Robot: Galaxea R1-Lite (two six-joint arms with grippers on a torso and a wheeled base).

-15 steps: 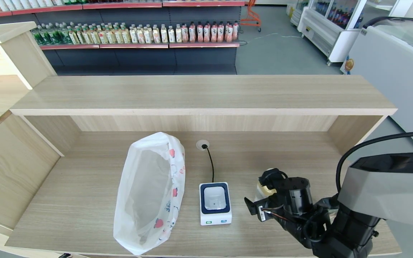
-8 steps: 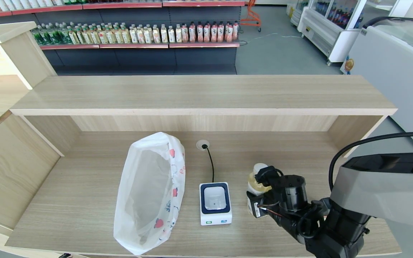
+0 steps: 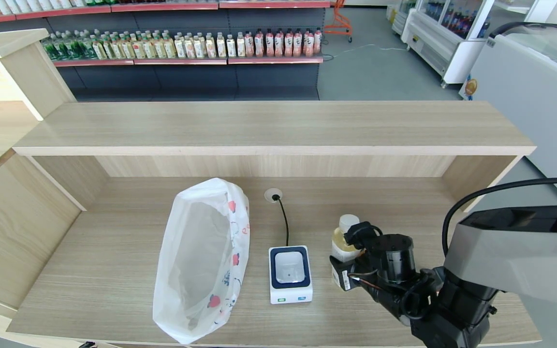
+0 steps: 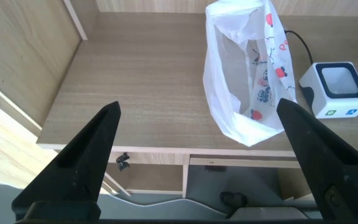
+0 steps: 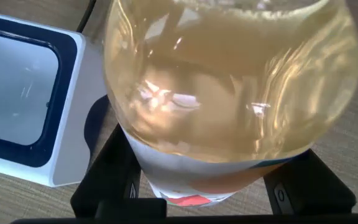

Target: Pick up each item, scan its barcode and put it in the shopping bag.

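Observation:
A clear bottle (image 3: 344, 238) of pale yellow drink with a white cap is held just right of the barcode scanner (image 3: 290, 273), on the counter. My right gripper (image 3: 351, 270) is shut on the bottle (image 5: 229, 93), whose body looms close in the right wrist view, with the scanner (image 5: 23, 118) beside it. The white shopping bag (image 3: 203, 258) with red prints lies open on the counter left of the scanner. My left gripper (image 4: 197, 162) stands open above the counter's front edge, with the bag (image 4: 247, 68) and the scanner (image 4: 335, 87) beyond it.
The scanner's black cable (image 3: 283, 220) runs back to a grommet hole (image 3: 273, 195). A raised wooden ledge (image 3: 273, 128) borders the counter at the back, with side walls left and right. Bare counter (image 3: 104, 251) lies left of the bag.
My right gripper has closed on the bottle. The bag and scanner have not moved.

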